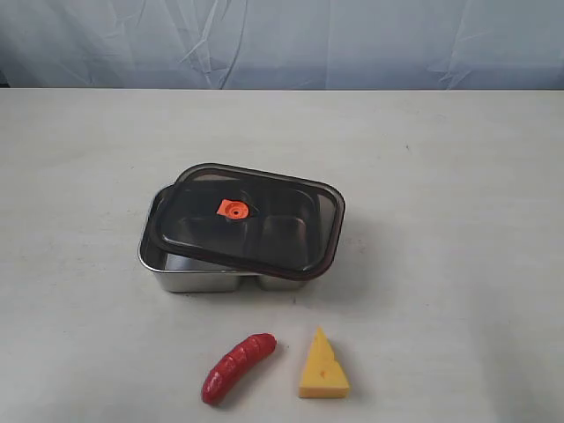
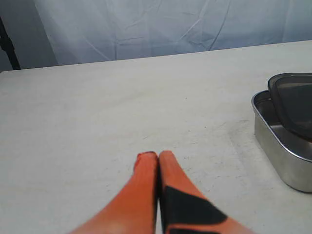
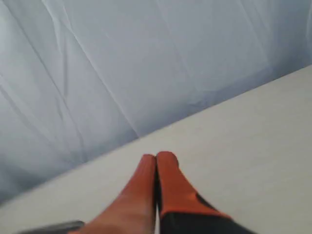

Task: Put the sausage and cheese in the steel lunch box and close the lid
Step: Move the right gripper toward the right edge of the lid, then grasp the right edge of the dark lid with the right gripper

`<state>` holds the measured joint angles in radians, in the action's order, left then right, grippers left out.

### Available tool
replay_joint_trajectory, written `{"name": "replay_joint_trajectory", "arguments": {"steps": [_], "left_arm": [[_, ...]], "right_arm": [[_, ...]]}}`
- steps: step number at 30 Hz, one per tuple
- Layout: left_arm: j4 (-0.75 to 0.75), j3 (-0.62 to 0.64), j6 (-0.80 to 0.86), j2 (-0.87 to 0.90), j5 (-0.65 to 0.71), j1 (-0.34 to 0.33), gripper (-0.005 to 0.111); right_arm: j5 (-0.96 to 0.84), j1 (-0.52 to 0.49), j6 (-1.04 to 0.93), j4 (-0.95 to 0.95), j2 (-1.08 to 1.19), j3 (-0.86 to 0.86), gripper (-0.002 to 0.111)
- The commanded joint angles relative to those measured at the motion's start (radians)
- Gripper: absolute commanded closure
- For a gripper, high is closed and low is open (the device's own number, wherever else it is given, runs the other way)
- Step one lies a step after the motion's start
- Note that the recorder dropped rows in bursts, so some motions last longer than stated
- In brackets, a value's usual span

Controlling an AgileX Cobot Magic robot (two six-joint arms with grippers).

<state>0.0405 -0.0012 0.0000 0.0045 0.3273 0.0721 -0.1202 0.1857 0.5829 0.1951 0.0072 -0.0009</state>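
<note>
The steel lunch box [image 1: 181,275] stands mid-table with the dark lid [image 1: 282,233] resting askew on top, shifted right so the box's left side shows open; an orange valve [image 1: 233,210] marks the lid's centre. In front of the box lie the red sausage [image 1: 238,367] and, to its right, the yellow cheese [image 1: 322,366]. Neither gripper appears in the exterior view. My left gripper [image 2: 158,155] is shut and empty above bare table, with the lunch box [image 2: 280,146] and the lid [image 2: 295,100] off to one side. In its own view my right gripper [image 3: 156,157] is also shut and empty.
The white table [image 1: 458,176] stretches wide on all sides of the box. A pale blue cloth backdrop [image 1: 282,40] hangs behind the table's far edge. A dark stand [image 2: 7,46] shows at the edge of the left wrist view.
</note>
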Motion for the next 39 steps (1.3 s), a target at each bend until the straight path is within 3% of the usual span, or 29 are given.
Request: {"name": "replay_joint_trajectory", "arguments": {"steps": [1,4,6,7,9,13,16,22,26,30,34,36,39], "left_arm": [[0.002,0.001,0.000,-0.005,-0.013,0.007,0.107],[0.002,0.001,0.000,-0.005,-0.013,0.007,0.107],[0.002,0.001,0.000,-0.005,-0.013,0.007,0.107],[0.002,0.001,0.000,-0.005,-0.013,0.007,0.107],[0.002,0.001,0.000,-0.005,-0.013,0.007,0.107],[0.002,0.001,0.000,-0.005,-0.013,0.007,0.107],[0.002,0.001,0.000,-0.005,-0.013,0.007,0.107],[0.002,0.001,0.000,-0.005,-0.013,0.007,0.107],[0.002,0.001,0.000,-0.005,-0.013,0.007,0.107],[0.002,0.001,0.000,-0.005,-0.013,0.007,0.107],[0.002,0.001,0.000,-0.005,-0.013,0.007,0.107],[0.002,0.001,0.000,-0.005,-0.013,0.007,0.107],[0.002,0.001,0.000,-0.005,-0.013,0.007,0.107]], "right_arm": [[0.075,-0.004,0.179,-0.418,-0.007,0.001,0.109],[-0.037,0.045,0.171,-0.653,-0.007,0.001,0.109],[-0.095,0.124,-0.111,-0.761,-0.007,-0.039,0.109],[-0.096,0.172,-0.476,-0.787,-0.007,-0.081,0.109],[-0.083,0.219,-0.726,-0.792,0.002,-0.141,0.109],[-0.096,0.223,-0.730,-0.717,0.267,-0.242,0.109],[-0.052,0.223,-0.683,-0.585,0.624,-0.344,0.109],[-0.326,0.223,-0.644,-0.615,1.142,-0.634,0.109],[-0.453,0.221,-0.805,-0.758,1.363,-0.776,0.109],[-0.553,0.142,-1.095,-1.104,1.505,-0.846,0.109],[-0.878,-0.012,-1.464,-1.520,1.622,-0.864,0.109],[-0.984,-0.079,-1.538,-1.610,1.682,-0.864,0.109],[-0.991,-0.138,-1.562,-1.601,1.753,-0.853,0.109]]}}
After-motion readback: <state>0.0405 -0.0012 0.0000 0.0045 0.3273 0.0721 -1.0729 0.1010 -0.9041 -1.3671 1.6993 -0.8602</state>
